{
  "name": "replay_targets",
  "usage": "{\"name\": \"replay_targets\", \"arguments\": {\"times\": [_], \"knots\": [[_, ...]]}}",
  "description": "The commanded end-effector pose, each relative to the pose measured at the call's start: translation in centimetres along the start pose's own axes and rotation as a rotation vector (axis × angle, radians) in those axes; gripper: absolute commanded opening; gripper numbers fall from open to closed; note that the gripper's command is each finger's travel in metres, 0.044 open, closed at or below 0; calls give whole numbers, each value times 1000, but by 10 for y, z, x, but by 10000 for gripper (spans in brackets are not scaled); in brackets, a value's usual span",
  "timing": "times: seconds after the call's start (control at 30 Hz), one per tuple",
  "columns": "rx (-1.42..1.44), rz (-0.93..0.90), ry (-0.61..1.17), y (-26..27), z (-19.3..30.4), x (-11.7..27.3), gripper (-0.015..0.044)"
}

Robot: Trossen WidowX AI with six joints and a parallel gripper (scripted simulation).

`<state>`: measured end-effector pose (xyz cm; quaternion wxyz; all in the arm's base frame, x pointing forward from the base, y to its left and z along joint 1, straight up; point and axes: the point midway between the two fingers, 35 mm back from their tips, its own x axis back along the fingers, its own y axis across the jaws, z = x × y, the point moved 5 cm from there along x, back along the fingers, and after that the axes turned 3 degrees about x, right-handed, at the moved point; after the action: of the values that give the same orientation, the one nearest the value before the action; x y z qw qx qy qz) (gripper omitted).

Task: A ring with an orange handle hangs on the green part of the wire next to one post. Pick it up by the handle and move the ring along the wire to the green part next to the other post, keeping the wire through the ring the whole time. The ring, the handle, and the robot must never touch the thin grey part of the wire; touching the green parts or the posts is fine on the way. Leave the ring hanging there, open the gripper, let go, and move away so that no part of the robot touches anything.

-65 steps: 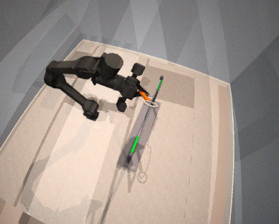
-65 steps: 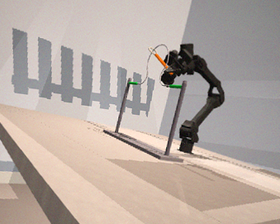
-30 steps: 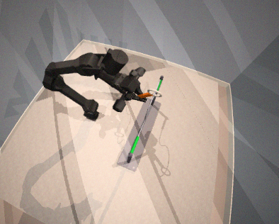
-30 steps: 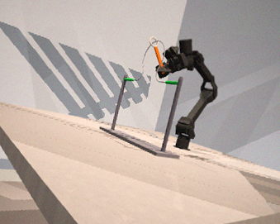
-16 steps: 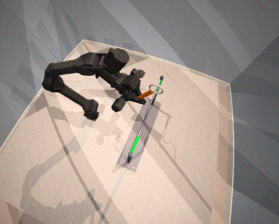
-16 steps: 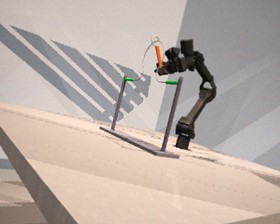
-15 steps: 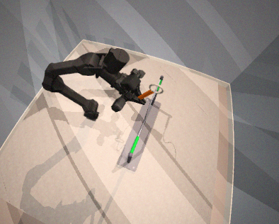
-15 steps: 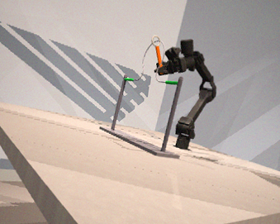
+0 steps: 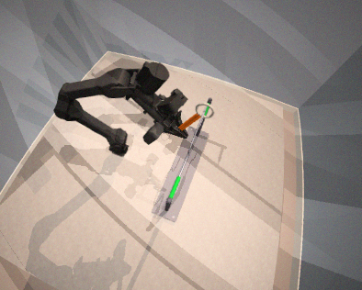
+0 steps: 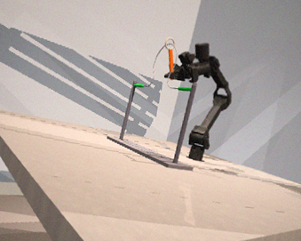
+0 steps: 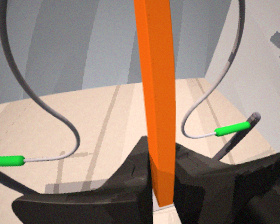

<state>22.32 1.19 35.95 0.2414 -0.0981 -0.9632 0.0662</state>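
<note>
Orange handle (image 11: 156,97) was clamped at its lower end between the black fingers, which were closed on it (nearly upright in the wrist view). Ring (image 10: 170,42) was carried at the handle's top, high above the posts, near the crest of the arched wire (image 10: 158,58). Whether the wire touched the ring could not be told. Both green parts (image 10: 184,89) lay lower, above the base (image 10: 149,153) on the desk (image 10: 100,187).
</note>
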Motion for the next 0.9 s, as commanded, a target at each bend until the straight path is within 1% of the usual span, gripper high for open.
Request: {"name": "replay_targets", "arguments": {"times": [0.0, 0.87], "knots": [[53, 33, -7, -1, 1, 0, -150], [369, 206, -42, -7, 2, -2, -150]]}}
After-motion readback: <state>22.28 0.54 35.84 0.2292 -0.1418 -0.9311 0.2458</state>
